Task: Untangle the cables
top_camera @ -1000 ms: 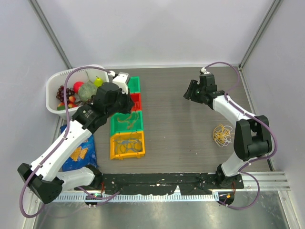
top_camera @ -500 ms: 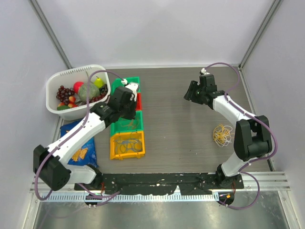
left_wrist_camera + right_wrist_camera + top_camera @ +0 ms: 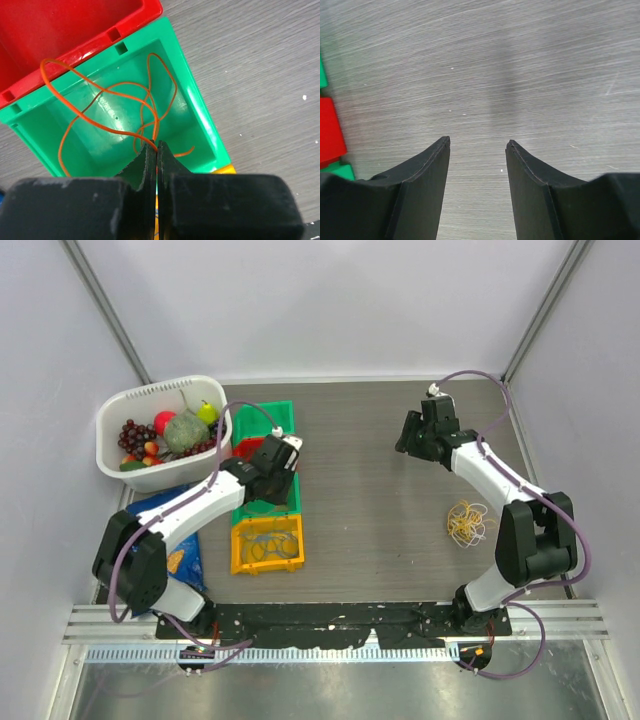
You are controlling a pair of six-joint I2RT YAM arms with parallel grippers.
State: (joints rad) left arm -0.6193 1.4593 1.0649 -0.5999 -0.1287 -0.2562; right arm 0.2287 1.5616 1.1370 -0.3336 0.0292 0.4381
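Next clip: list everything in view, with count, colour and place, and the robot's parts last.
orange cable: one, orange, looped in the near green bin
yellow cables: one tangle, yellow, on the table by the right arm
bluish cables: a few loops, colour hard to tell, in the yellow bin
bins: four in a column; far green bin, red bin, near green bin, yellow bin
basket: one, white, far left, holding fruit
bag: one, blue, left of the bins
table: one, grey wood grain
left tool: black, shut on the orange cable
right tool: black, open, empty, above bare table
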